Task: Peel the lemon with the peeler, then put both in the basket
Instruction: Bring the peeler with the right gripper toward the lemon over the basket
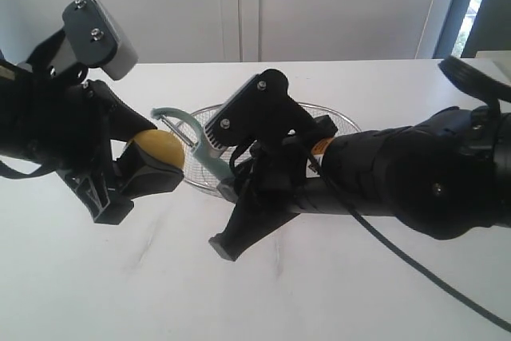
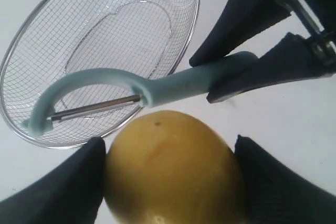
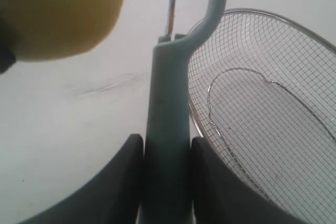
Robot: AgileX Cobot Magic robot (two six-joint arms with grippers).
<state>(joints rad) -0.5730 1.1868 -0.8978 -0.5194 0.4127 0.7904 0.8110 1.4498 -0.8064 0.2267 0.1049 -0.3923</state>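
**Lemon clamped at left, peeler brought up beside it**

- The lemon [image 2: 170, 166] is hanging clear of the white table [image 1: 239, 293], left of the basket in the exterior view. The skin facing the cameras is showing plain yellow and unbroken.
- The left gripper [image 1: 142, 153] is pinching the lemon between its two dark fingers, one pressing on each side of the fruit.
- The peeler [image 2: 184, 85] is lying across just beside the lemon's far side, as the left wrist view shows it. Its curved head is reaching out over the basket's near rim.
- The metal blade [image 2: 94, 107] is sitting near the lemon. The right wrist view is showing a gap of bare table between the two, so no contact is being confirmed.
- The right gripper [image 3: 167, 179] is squeezing the peeler's pale teal handle between its fingers, at the end away from the head. This arm is reaching in from the right of the exterior view, across the front of the basket.
- The basket [image 2: 105, 35], oval and of silver wire mesh, is resting flat on the table. It is sitting behind the peeler and the right arm, which is hiding part of its rim in the exterior view.
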